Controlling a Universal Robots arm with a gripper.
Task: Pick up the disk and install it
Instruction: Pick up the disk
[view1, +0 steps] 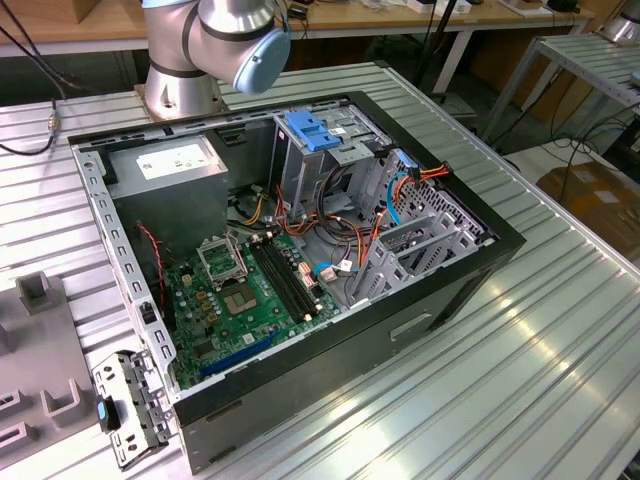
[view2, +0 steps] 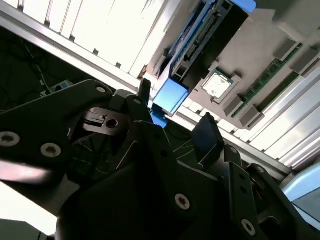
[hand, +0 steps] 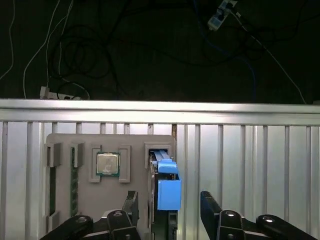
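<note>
We see fingers (hand: 209, 206) spread, flanking disk (hand: 167, 192), touching neither side. Disk stands on edge in grey holder (hand: 135, 142) slot on surface (hand: 250, 165); we judge upright stance leaves both flat faces free for pinching.

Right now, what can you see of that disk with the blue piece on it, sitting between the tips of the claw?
The disk is a thin, flat, dark slab, metal by its look, with a blue plastic frame along its edge that ends in a blocky blue tab. It stands on edge in a slot of the grey holder tray, next to a square silver chip. The claw is open, with one finger on each side of the disk and a gap at both.
</note>
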